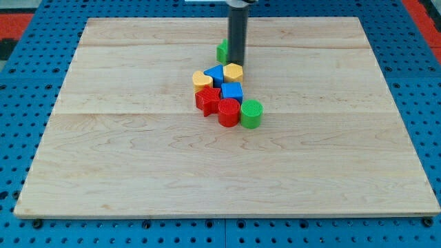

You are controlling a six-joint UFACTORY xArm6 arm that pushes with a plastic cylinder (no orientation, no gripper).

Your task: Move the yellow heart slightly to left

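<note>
The yellow heart (202, 80) lies at the left end of a tight cluster of blocks near the board's middle. My tip (236, 64) is down on the board at the cluster's top, touching or nearly touching the upper edge of a second yellow block (233, 71), perhaps a pentagon. The tip is to the upper right of the heart, with a blue block (216, 74) between them. A green block (222, 50) stands just left of the rod, partly hidden by it.
Below the heart lie a red star (207, 100), a blue cube (232, 91), a red cylinder (229, 112) and a green cylinder (251, 114), packed together. The wooden board (124, 151) rests on a blue perforated table (27, 62).
</note>
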